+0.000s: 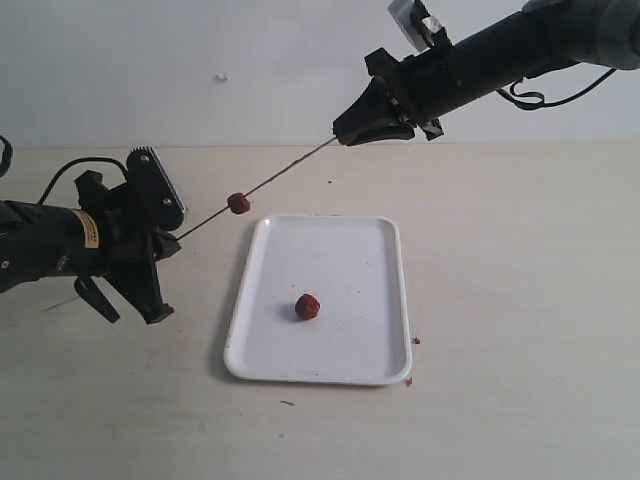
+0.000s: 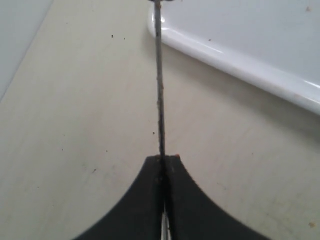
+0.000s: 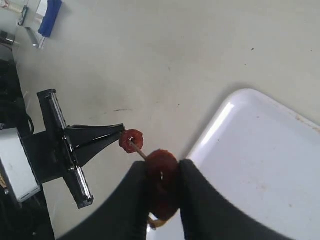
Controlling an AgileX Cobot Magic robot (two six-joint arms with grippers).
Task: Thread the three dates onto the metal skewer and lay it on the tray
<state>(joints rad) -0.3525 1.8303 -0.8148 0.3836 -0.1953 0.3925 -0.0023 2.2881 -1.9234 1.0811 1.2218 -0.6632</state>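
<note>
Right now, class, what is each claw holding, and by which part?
The left claw pinches the metal skewer at its very end. The right claw squeezes a date by its sides, with the skewer running through that date.

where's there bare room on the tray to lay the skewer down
Bare: the tray's far half and its right side, beside the loose date near the middle. Crowded: off the far-left corner, where the skewer and threaded date hang.
</note>
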